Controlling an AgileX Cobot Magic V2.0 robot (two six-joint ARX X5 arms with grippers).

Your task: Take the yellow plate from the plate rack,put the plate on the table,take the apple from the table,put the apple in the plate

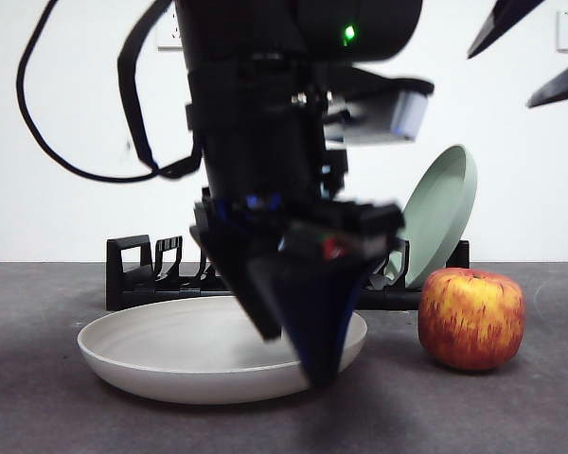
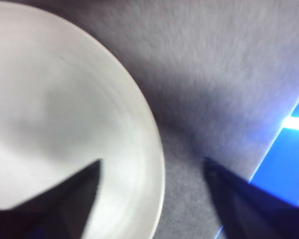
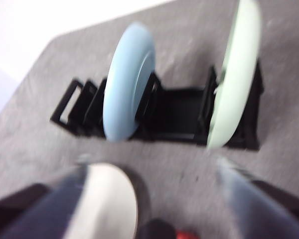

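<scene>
On the grey table (image 1: 38,416) the yellow plate (image 1: 170,355) lies flat before the plate rack (image 1: 137,274), left gripper (image 2: 152,172) spread over its rim, seemingly releasing; next, grasp the apple (image 1: 471,317) just beside it.

Plate flat on table, apple beside it, rack behind.

The yellow plate (image 1: 170,355) is cream, wide and shallow; it lies right way up on the table (image 1: 38,416), part of its rim hidden in the front view behind a dark arm. In the left wrist view the yellow plate (image 2: 65,124) shows a bare pale inside. The apple (image 1: 471,317), red streaked over yellow, stands upright on the table just right of the plate and apart from it. The plate rack (image 1: 142,270), black and low, runs along behind both; in the right wrist view the plate rack (image 3: 177,117) lies well beyond the plate's rim (image 3: 109,204).
</scene>
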